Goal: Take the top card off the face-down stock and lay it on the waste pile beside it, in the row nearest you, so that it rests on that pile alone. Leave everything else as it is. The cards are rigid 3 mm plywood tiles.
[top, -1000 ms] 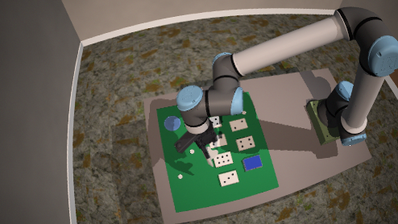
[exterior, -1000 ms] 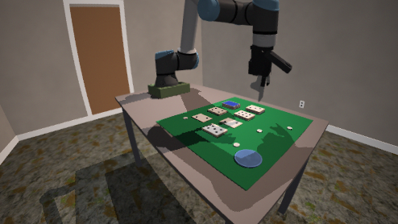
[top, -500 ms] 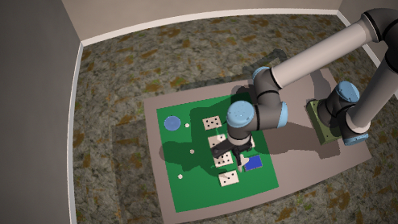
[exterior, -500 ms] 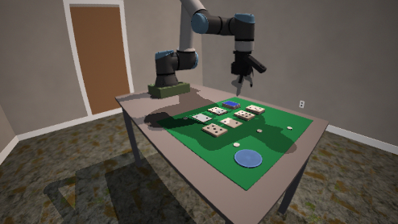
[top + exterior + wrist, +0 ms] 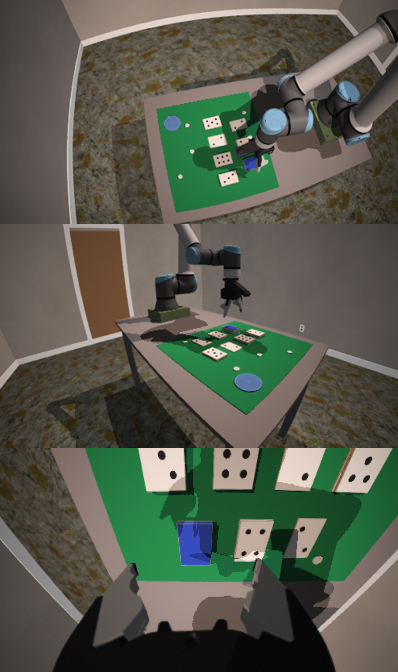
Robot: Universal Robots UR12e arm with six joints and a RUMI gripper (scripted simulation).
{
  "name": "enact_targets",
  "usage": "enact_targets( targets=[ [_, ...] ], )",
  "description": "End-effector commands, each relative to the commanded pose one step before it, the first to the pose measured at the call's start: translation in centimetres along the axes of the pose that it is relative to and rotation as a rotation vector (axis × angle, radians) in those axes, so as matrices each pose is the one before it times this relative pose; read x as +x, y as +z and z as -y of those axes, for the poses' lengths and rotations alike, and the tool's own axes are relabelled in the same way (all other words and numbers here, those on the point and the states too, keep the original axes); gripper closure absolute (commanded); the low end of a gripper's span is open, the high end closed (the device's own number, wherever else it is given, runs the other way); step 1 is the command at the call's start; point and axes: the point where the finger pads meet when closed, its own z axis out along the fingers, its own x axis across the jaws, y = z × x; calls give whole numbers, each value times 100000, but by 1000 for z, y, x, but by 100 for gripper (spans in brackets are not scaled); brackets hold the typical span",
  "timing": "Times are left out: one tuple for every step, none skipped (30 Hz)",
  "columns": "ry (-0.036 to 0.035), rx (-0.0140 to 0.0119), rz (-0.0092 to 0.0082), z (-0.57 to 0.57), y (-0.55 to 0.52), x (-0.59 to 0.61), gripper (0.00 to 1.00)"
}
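So far we have nothing moved: the claw (image 5: 231, 305) hangs wide apart and empty well above the blue-backed stock (image 5: 195, 543), whose top card lies untouched just beside the waste pile (image 5: 253, 539), so descent, grasp, transfer all remain.

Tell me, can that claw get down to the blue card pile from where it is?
Probably yes: the claw hangs open above the blue stock, and nothing shows between them.
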Motion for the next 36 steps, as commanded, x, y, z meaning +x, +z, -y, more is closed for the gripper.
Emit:
enact_targets(
  targets=[
    [2608,1754,-1897,-1721,287,-274,0],
    [0,0,0,0,0,0,0],
    [0,0,0,0,0,0,0],
    [51,23,-31,-47,10,-7,0],
    [28,12,-17,-25,5,-3,0],
    [64,5,-5,-3,1,29,0],
    [40,1,0,3,0,22,0],
    [25,0,1,3,0,14,0],
    [13,0,0,2,0,7,0],
    [4,-36,21,-5,21,-4,0],
    [0,-32,22,-5,19,-6,0],
    [0,-24,17,-3,14,-5,0],
    [-7,23,9,30,-11,-1,0],
    [-21,6,7,21,-9,-1,0],
    [-16,7,5,16,-9,0,0],
    [-12,8,3,12,-8,0,0],
    [-9,4,2,7,-4,0,50],
    [-6,-8,2,0,6,-1,50],
    [0,0,0,0,0,0,50],
    [0,0,0,0,0,0,50],
    [-6,-21,4,-5,20,-1,50],
    [1,-29,5,-7,37,-1,50],
    [2,-45,8,-12,57,-2,50],
    [4,-64,12,-17,81,-3,50],
    [5,-110,18,-30,111,-5,50],
    [7,-122,21,-38,126,-6,50],
    [7,-56,16,-24,103,-6,50],
    [7,-29,14,0,103,-4,50],
    [2,-19,9,0,120,-5,50],
    [-5,0,0,0,137,-7,50],
    [-5,0,0,-1,152,-8,50],
    [-6,0,0,-1,167,-8,50],
    [-6,0,0,0,179,-9,50],
    [-6,0,0,-1,191,-9,50],
    [-5,0,0,0,200,-8,50],
    [0,0,0,0,0,0,50]
  ],
)
